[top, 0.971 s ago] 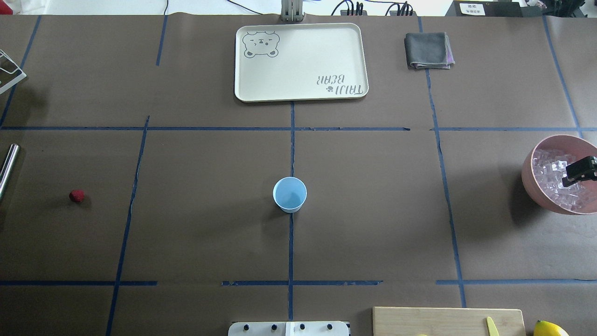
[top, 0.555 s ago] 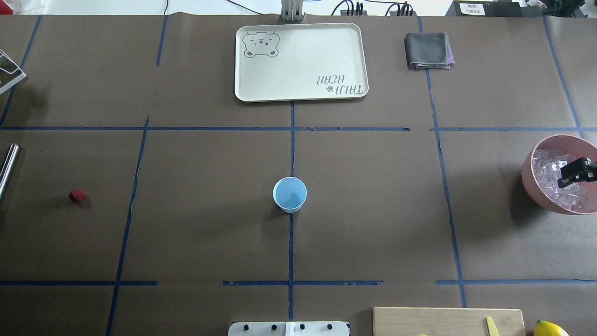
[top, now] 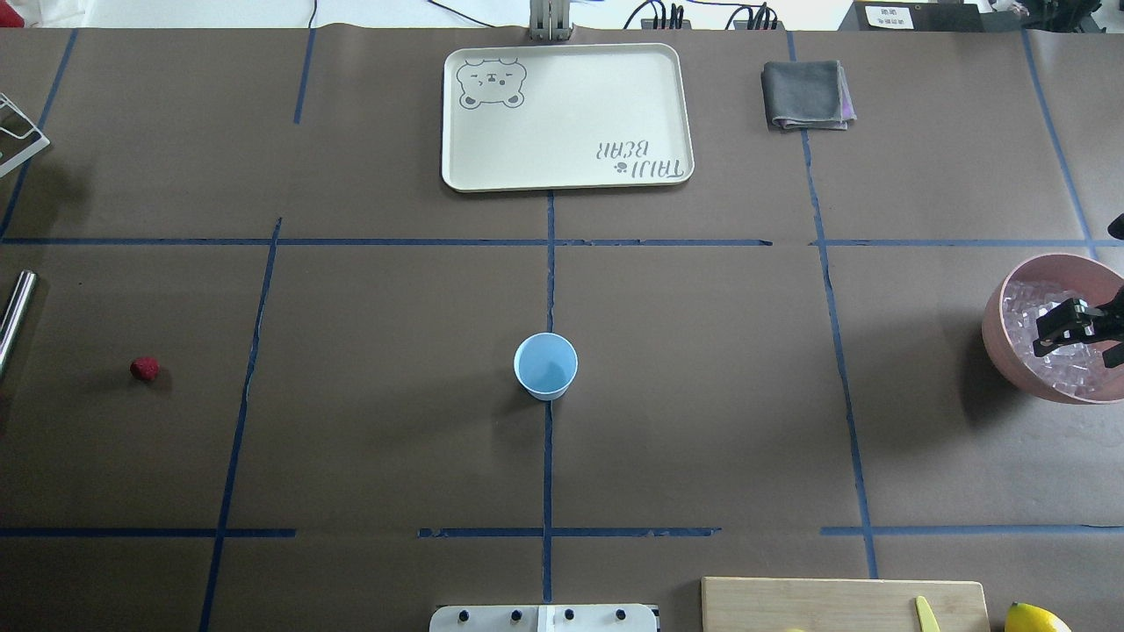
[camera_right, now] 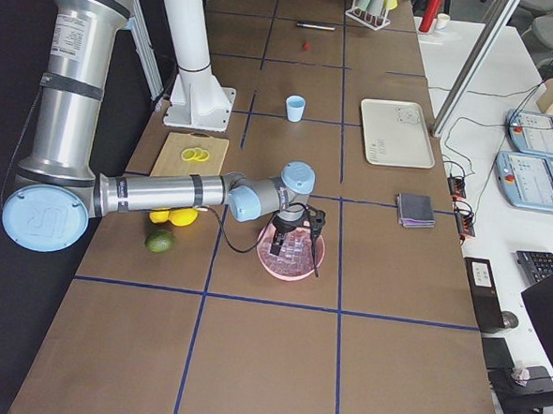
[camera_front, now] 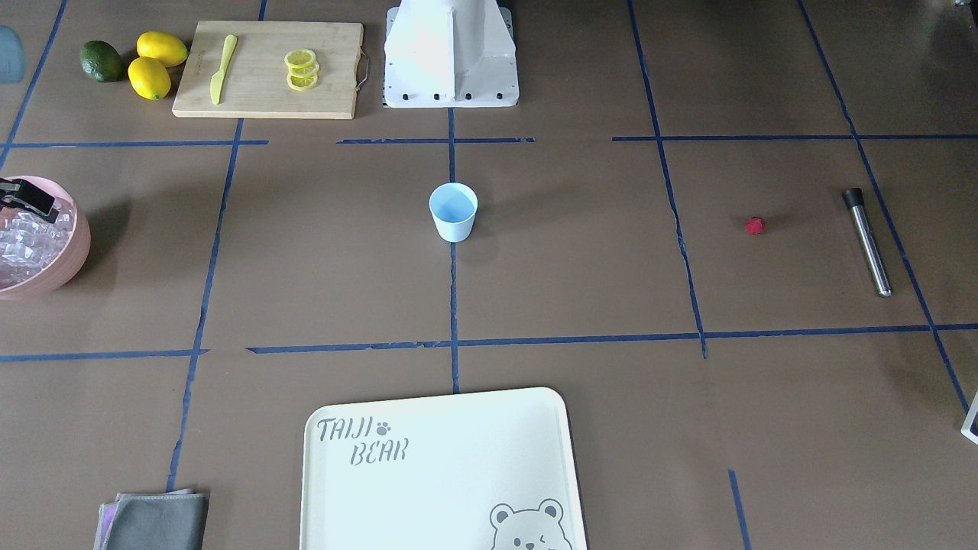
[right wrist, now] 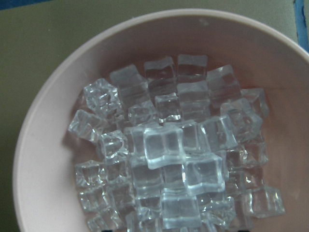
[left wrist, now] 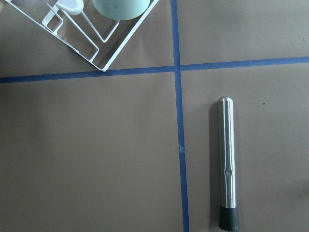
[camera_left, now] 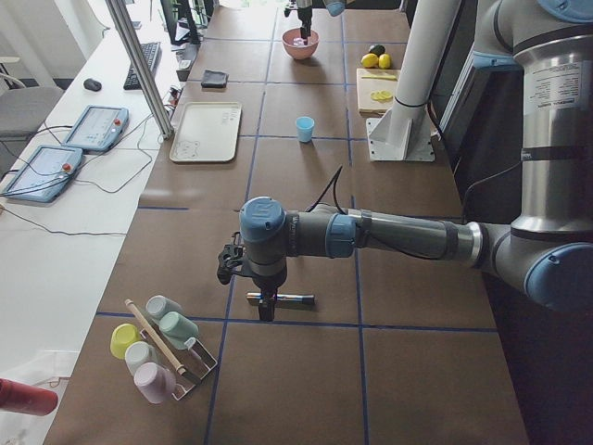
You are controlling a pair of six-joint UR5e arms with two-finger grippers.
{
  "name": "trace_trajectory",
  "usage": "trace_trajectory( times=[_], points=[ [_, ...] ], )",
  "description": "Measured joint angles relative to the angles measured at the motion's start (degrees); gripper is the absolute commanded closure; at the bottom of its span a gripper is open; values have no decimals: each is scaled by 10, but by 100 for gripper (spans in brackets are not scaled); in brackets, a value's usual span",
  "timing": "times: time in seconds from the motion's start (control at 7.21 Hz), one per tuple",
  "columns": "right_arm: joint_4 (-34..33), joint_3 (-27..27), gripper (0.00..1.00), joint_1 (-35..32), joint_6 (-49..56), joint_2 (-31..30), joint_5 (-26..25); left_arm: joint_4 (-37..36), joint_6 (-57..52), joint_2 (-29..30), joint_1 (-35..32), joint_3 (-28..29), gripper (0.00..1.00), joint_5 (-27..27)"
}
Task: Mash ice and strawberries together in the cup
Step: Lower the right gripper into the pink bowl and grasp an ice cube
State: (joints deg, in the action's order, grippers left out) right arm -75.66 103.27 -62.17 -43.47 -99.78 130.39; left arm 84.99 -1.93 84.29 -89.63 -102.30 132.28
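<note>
1. My right fingers [top: 1064, 321] are spread wide and hang over the bowl [top: 997, 338], ice [right wrist: 164, 145] straight below.
2. Cup's [top: 545, 366] mid-table, well to my left.
3. Strawberry's [top: 145, 369] far left, nearer my left fingers [camera_left: 267, 311]; can't tell how those stand.

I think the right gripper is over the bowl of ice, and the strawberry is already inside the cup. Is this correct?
Not quite. The right gripper is over the bowl of ice, but the strawberry lies on the table, far from the cup, as the overhead view shows.
</note>
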Motion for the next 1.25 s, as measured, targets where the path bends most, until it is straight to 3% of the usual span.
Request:
trace_trajectory(
  times=[0.42, 0.55, 0.83, 1.11, 1.25],
  points=[
    [0, -14, 32, 0, 0, 13, -1, 0, 0, 0, 0, 0, 0, 0],
    [0, -15, 52, 0, 0, 14, -2, 0, 0, 0, 0, 0, 0, 0],
    [0, -15, 71, -1, -1, 14, -2, 0, 0, 0, 0, -1, 0, 0],
    [1, -14, 100, -4, 0, 13, -3, 0, 1, 0, 0, -3, 0, 0],
    [1, -12, 100, -5, 1, 12, -6, 0, 2, 0, 0, -4, 0, 0]
  ],
)
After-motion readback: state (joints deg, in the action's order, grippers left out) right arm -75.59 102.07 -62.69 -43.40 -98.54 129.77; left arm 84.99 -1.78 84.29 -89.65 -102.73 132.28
